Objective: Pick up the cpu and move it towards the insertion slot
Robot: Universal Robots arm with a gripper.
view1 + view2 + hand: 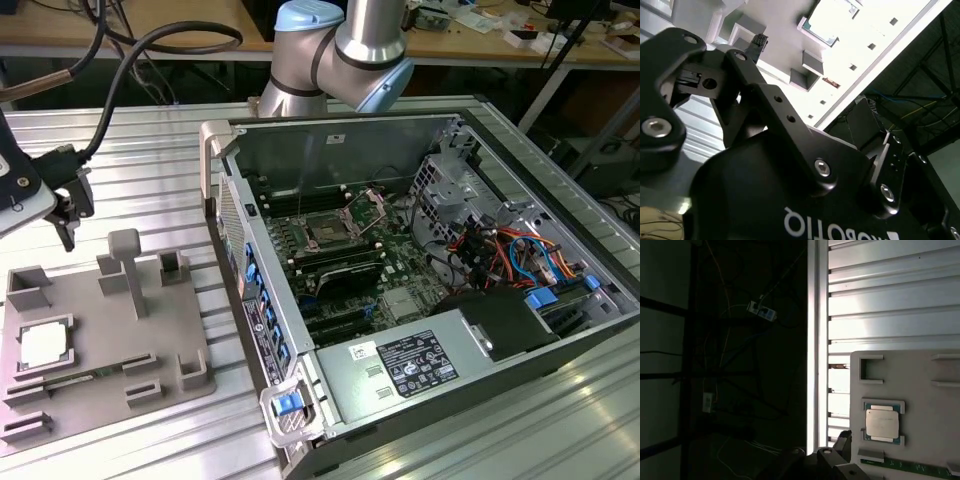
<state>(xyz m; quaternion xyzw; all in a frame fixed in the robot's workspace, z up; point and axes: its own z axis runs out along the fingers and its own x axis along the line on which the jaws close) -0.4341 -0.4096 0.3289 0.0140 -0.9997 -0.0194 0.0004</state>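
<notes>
The cpu (45, 345) lies flat in a pocket of the grey tray (100, 325) on the desk (150, 170). It is probably light, stiff and fragile (best pinched by opposite edges). Above it hangs the gripper (72, 215), fingers (758, 44) spread wide and empty. Farther off, the insertion slot (328, 232) sits inside the computer case (400, 150).

Exterior view: the gripper (66, 210), at 9 o'clock, is cut off by the frame edge. The arm (340, 50) is cropped at 12 o'clock. The grey tray (100, 315) is cropped at 8 o'clock. The insertion slot (330, 232), near centre, is too small to judge its contacts. Second wrist view: the cpu (832, 20) is washed out by glare.
</notes>
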